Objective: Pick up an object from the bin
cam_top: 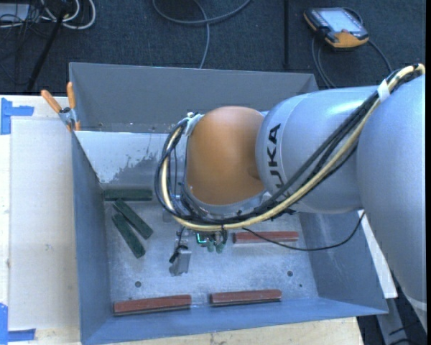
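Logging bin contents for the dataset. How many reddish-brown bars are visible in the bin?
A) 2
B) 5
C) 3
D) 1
C: one reddish-brown bar lies at the front left, a second bar lies beside it along the front wall, and a third bar lies farther back on the right, partly under the arm's wrist.
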Robot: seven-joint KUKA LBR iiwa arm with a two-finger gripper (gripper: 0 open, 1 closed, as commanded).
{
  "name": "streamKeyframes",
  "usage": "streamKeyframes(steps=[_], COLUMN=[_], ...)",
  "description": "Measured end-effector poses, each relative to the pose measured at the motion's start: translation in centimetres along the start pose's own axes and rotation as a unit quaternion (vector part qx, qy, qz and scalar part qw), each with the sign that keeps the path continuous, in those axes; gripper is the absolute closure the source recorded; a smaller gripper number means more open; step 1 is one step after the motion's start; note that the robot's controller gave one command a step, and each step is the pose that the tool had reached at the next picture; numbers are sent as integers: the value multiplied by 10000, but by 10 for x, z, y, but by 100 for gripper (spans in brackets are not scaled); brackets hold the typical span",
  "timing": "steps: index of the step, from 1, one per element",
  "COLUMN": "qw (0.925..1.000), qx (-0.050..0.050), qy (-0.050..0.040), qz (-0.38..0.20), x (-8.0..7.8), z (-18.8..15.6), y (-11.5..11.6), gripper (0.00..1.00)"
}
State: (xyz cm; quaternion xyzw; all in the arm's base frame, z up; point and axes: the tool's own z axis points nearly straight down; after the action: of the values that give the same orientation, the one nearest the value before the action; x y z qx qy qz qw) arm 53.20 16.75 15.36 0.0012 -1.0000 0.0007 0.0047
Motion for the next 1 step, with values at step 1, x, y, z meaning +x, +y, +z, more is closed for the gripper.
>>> streamKeyframes(steps=[1], qw=[10000], qx=[-7], qy=[-35], qz=[17], x=[-2], z=[-4], y=[-1], gripper=[0])
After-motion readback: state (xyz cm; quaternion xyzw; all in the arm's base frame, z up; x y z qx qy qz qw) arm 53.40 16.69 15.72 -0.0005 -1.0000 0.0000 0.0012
